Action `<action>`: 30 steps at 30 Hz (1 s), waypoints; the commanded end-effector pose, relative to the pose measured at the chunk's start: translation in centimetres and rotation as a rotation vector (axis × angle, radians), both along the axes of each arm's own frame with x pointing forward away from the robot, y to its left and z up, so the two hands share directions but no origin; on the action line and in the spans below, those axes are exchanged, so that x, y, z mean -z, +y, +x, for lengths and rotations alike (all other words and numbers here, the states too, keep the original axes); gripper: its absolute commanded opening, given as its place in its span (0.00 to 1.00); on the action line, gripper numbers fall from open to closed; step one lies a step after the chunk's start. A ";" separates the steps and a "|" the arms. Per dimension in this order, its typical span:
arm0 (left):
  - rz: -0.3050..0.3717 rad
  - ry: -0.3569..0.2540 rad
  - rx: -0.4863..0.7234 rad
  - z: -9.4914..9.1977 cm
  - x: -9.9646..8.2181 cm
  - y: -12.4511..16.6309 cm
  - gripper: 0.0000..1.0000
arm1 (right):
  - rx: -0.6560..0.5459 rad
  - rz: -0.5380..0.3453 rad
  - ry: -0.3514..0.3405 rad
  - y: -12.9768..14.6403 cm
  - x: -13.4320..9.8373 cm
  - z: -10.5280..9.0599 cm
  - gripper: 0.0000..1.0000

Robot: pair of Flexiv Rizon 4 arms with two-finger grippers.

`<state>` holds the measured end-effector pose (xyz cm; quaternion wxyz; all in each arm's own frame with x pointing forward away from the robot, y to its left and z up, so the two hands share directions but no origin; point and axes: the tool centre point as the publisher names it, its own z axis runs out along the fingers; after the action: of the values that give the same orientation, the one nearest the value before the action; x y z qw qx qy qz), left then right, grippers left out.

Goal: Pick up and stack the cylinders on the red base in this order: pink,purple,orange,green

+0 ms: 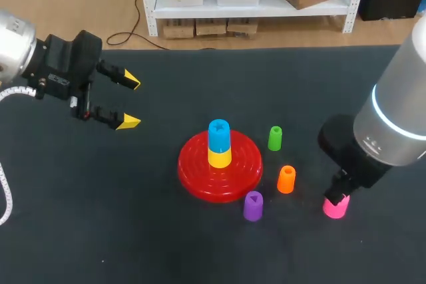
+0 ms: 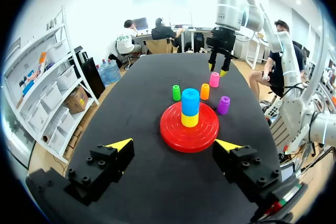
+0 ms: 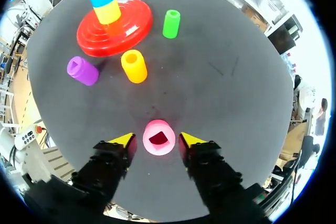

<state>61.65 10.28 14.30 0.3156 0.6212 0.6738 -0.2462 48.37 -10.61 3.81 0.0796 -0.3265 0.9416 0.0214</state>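
The right gripper is held straight down over the pink cylinder, its yellow-tipped fingers set apart and flanking the cylinder on two sides. A thin strip of table is seen between each tip and the pink wall, so nothing is clamped yet. The cylinder stands upright, with its long axis in line with the wrist and its hollowed top turned up towards it. A squeeze inward is judged to be all that the grasp calls for. In the head view the right arm is seen entering from 3 o'clock, its forearm steep and its wrist vertical. From the red base the pink cylinder lies at about 4 o'clock. The orange cylinder is found at 3 o'clock, the purple cylinder at 5 o'clock and the green cylinder at 2 o'clock, all upright and apart. On the base a yellow cylinder is stacked under a blue cylinder. Farthest off, at 10 o'clock from the base, the left gripper is held tilted above the table, fingers spread wide and empty.
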 end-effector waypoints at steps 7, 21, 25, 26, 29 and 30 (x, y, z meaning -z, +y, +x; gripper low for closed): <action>-0.003 -0.002 0.002 0.1 0.1 0.1 1.00 | 0.000 0.008 0.001 -0.3 0.5 -0.4 0.49; -0.003 -0.002 0.002 0.1 0.1 0.1 1.00 | -0.005 0.008 -0.012 0.0 0.8 -0.1 0.48; -0.003 -0.002 0.002 0.1 0.1 0.1 1.00 | -0.006 0.008 -0.014 0.0 0.9 -0.1 0.42; -0.003 -0.002 0.002 0.1 0.1 0.1 1.00 | -0.006 0.007 -0.015 0.0 1.0 -0.1 0.38; -0.003 -0.002 0.002 0.1 0.1 0.1 1.00 | -0.005 0.002 -0.017 0.0 1.1 0.0 0.18; -0.003 -0.002 0.002 0.1 0.1 0.1 1.00 | -0.004 0.000 -0.018 0.0 1.1 0.0 0.01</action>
<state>61.65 10.28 14.30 0.3156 0.6212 0.6738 -0.2462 48.40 -10.68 3.07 0.0846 -0.3297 0.9401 0.0207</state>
